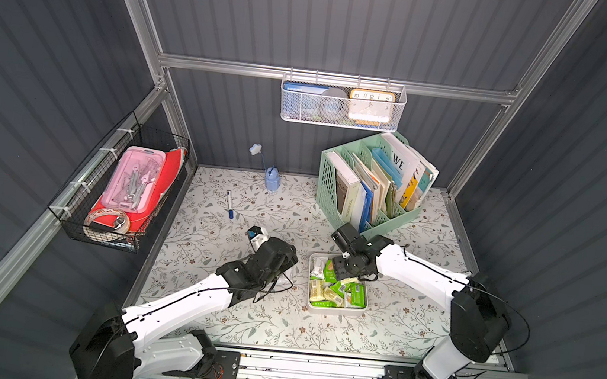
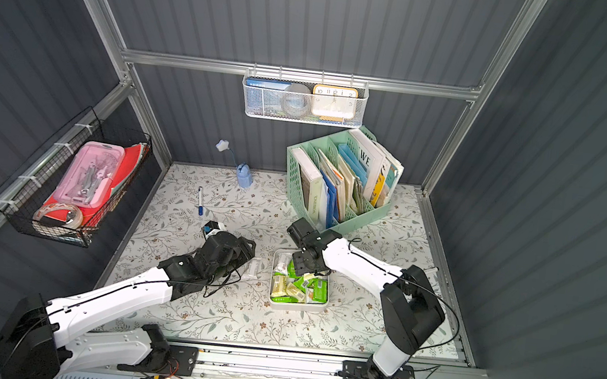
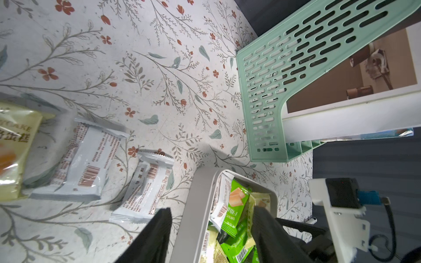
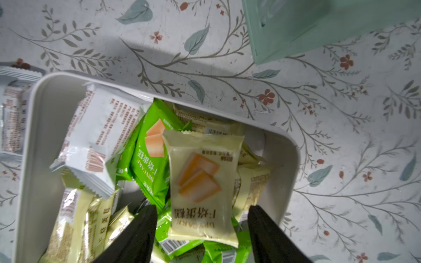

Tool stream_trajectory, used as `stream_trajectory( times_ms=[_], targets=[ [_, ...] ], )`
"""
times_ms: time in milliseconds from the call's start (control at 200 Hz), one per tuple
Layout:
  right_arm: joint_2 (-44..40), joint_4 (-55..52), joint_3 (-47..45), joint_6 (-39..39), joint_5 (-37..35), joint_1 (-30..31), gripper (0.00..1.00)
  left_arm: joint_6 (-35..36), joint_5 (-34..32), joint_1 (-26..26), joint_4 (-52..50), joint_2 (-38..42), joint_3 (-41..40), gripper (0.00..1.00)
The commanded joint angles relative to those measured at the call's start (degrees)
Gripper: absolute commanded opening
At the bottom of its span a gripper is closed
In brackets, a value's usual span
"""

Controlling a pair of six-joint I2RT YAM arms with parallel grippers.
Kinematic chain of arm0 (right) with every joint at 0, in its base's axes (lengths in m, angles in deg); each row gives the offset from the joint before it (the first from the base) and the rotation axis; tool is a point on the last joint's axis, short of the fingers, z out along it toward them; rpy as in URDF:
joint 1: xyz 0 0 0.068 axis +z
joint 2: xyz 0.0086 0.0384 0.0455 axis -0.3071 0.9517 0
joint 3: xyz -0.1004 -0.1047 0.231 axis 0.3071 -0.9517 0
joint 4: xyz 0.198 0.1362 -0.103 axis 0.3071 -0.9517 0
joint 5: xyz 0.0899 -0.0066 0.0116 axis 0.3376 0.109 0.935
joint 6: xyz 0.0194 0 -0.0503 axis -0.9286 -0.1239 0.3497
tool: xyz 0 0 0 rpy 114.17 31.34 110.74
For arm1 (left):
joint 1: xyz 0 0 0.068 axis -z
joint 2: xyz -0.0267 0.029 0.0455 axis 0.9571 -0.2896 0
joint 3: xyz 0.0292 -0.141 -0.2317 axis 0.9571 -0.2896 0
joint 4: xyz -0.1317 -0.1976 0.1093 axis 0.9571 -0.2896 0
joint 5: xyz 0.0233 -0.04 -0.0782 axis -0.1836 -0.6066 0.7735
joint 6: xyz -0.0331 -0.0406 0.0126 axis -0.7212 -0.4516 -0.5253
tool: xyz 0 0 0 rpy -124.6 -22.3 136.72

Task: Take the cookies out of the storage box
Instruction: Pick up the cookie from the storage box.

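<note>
The storage box (image 1: 334, 310), a shallow white tray, lies right of the table's middle, and green, pale yellow and white cookies (image 1: 337, 291) fill it. My right gripper (image 4: 202, 218) hangs open over its far end. A pale yellow packet (image 4: 202, 182) lies loose on the pile between the black fingers (image 4: 136, 234). My left gripper (image 3: 211, 230) is open above the table just left of the box. Two white packets (image 3: 88, 159) and a yellow one (image 3: 13, 148) lie on the floral table left of the box.
A mint-green file organizer (image 1: 372, 183) full of books stands just behind the box, close to the right arm. A blue-capped marker pen (image 1: 229, 204) and a small blue lamp (image 1: 271, 181) are at the back left. Wire baskets hang on the back wall (image 1: 343, 103) and the left wall (image 1: 119, 185).
</note>
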Motion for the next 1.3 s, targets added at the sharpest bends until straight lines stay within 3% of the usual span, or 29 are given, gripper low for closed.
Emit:
stream_trajectory(
  times_ms=[0,625,890,1296],
  targets=[
    [1.88,-1.70,1.90,0.48,-2.43,0.19,0.66,-0.86,-1.08,-0.65,-0.78,1.81,-0.82,0.62],
    [2.56,-0.03,0.85,-0.53,-2.83,0.19,0.39,-3.19,-1.63,-1.90,-1.51,5.49,-4.43,0.61],
    [-2.04,0.32,-0.33,-1.43,-0.41,0.19,0.35,-2.75,0.15,-3.60,-1.05,4.77,-4.51,0.61],
    [-8.95,-0.62,3.25,-3.30,4.57,2.01,0.31,-2.14,5.08,-11.39,-1.04,9.47,-8.49,0.59]
  ],
)
